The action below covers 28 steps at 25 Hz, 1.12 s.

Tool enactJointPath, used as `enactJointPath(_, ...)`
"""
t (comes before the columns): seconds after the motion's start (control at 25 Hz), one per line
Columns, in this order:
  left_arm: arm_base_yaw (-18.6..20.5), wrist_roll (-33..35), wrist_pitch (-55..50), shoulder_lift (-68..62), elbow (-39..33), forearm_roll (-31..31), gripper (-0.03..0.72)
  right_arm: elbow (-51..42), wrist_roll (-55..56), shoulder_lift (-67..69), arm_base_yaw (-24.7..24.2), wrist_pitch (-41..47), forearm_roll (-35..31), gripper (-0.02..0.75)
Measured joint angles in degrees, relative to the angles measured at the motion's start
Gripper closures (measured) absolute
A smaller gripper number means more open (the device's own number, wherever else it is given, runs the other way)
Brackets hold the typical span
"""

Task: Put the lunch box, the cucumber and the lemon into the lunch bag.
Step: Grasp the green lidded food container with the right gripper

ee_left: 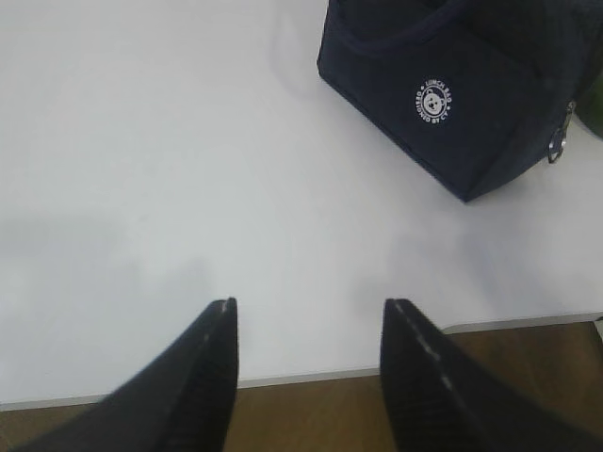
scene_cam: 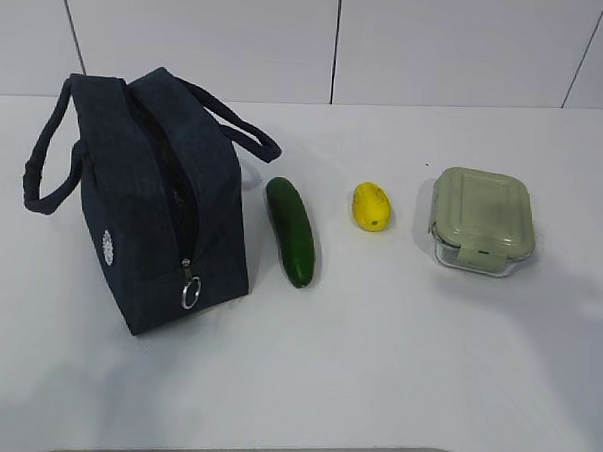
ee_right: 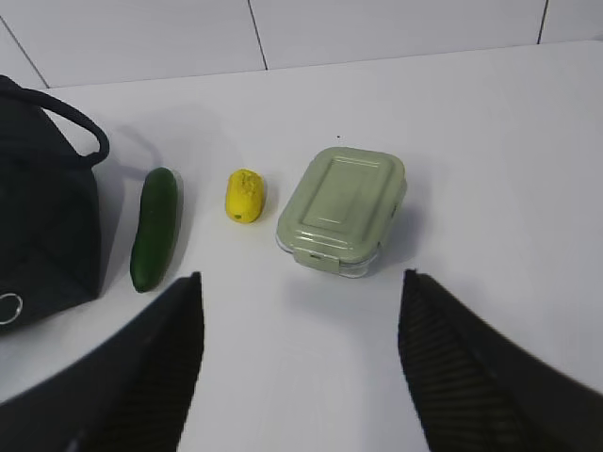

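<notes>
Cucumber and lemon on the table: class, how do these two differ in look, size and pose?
The cucumber is dark green; the lemon is bright yellow. The cucumber is long and slim, the lemon short and oval. The cucumber lies right beside the lunch bag; the lemon lies between cucumber and lunch box. Both rest untouched on the white table, outside the bag.
</notes>
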<state>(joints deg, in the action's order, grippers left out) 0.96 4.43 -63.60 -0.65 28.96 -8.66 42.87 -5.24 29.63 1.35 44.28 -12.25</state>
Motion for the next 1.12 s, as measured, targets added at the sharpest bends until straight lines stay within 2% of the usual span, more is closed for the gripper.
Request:
enactJointPath(0.24, 0.00, 0.00, 0.00, 0.00, 0.00, 0.00, 0.341, 4.56, 0.00, 7.54, 0.00, 0.87, -0.97, 0.223)
enactJointPath(0.4, 0.00, 0.00, 0.00, 0.00, 0.00, 0.00, 0.341, 8.42, -1.47, 14.32, 0.00, 5.22, -1.79, 0.223)
enactJointPath(0.6, 0.00, 0.00, 0.00, 0.00, 0.00, 0.00, 0.341, 11.63, -6.26, 22.00, 0.00, 8.26, -6.50, 0.223)
enactJointPath(0.72, 0.00, 0.00, 0.00, 0.00, 0.00, 0.00, 0.341, 11.85, -10.13, 25.36, 0.00, 8.26, -10.53, 0.223)
enactJointPath(1.12, 0.00, 0.00, 0.00, 0.00, 0.00, 0.00, 0.345, 11.90, -16.02, 33.75, -0.11, 8.26, -14.65, 0.223)
